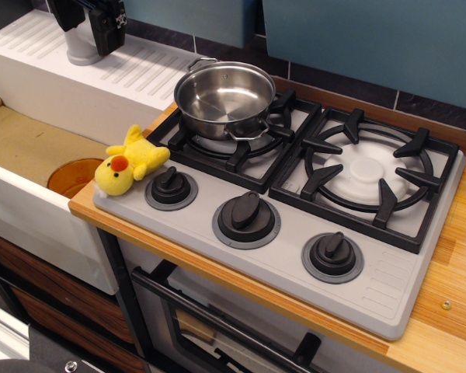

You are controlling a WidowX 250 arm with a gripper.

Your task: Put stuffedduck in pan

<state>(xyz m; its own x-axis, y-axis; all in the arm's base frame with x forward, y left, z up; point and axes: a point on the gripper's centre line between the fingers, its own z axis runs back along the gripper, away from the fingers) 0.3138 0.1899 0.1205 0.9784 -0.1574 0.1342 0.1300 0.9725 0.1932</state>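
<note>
The stuffedduck [128,165], yellow plush with an orange beak, lies on the front left corner of the grey stove [373,287], next to the leftmost knob [171,189]. The pan [224,96], a shiny steel pot with small side handles, stands empty on the left burner grate [241,151]. My gripper [93,23] is black and sits high at the top left, over the white drainboard, well away from the duck and the pan. It is cut off by the frame edge, but its fingers are open. Nothing shows in it.
A sink [31,148] with an orange bowl in it lies left of the stove. The white ribbed drainboard [78,74] runs behind it. The right burner grate [369,171] is bare. Two more knobs [246,217] line the stove front. A wooden counter [450,295] borders the right.
</note>
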